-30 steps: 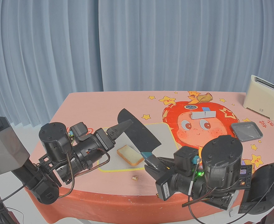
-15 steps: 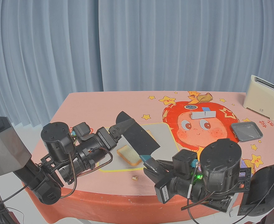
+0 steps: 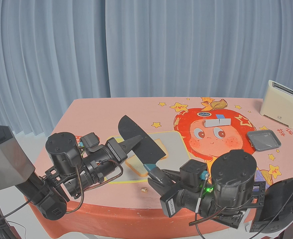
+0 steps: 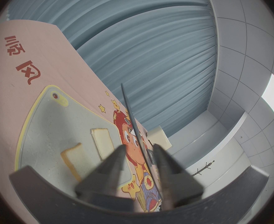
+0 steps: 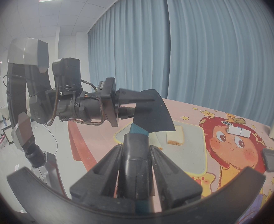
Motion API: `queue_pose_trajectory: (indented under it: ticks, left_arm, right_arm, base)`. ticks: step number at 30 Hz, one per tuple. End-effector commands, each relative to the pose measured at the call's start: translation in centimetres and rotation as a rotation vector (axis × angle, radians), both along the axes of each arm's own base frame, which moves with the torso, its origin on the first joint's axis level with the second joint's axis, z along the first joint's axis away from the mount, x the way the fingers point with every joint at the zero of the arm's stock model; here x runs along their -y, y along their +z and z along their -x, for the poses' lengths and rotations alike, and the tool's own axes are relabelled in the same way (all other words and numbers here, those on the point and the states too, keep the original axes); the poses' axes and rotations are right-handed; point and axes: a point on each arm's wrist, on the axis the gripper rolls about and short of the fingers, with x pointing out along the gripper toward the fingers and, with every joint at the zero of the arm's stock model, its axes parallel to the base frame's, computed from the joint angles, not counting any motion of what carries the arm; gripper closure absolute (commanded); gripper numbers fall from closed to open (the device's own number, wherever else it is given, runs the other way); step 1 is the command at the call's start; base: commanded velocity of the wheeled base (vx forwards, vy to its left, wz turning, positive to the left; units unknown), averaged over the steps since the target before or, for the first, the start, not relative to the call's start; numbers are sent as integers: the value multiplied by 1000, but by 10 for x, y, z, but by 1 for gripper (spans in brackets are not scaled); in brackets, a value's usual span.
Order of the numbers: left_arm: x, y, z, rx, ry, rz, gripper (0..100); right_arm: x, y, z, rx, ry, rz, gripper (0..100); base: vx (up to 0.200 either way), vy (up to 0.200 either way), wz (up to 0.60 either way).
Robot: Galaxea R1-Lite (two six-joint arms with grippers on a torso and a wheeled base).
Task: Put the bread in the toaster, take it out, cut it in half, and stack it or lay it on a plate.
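**Knife poised over cut bread**

The right pincer [image 5: 135, 148] was clamped on the handle of the black-bladed kitchen knife [image 3: 150, 149]. The left pincer [image 4: 139, 147] stood apart astride the blade, probably steadying it. On the grey, yellow-rimmed cutting board [image 4: 46, 125], the left wrist view separated a pale bread half [image 4: 73, 159] from a second bread half [image 4: 102, 142], which the blade partly hid in the head view.

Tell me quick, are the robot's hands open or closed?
Left gripper: open, straddling the knife blade.
Right gripper: shut on the knife's handle.
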Motion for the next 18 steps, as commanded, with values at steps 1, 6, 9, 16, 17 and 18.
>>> queue_pose_trajectory:
  ticks: [1, 6, 9, 16, 17, 18]
  left_arm:
    - [1, 0, 1, -1, -4, 0, 100]
    - [1, 0, 1, 3, -4, 1, 100]
    - [1, 0, 1, 1, -4, 0, 100]
    - [1, 1, 1, 3, -4, 1, 100]
    - [1, 1, 1, 4, -2, 1, 100]
    - [1, 1, 1, 3, -4, 1, 100]
  right_arm:
    - [-1, -5, 0, -6, 3, 16, 100]
    - [-1, -5, 0, -5, 3, 17, 100]
    - [-1, -5, 0, -6, 3, 16, 100]
    - [0, -4, 0, -3, 2, 15, 100]
    - [0, -5, 0, -4, 0, 17, 100]
    - [0, -5, 0, -4, 0, 17, 100]
  base:
    - [0, 0, 0]
    - [0, 0, 0]
    - [0, 0, 0]
    - [0, 0, 0]
    - [0, 0, 0]
    - [0, 0, 0]
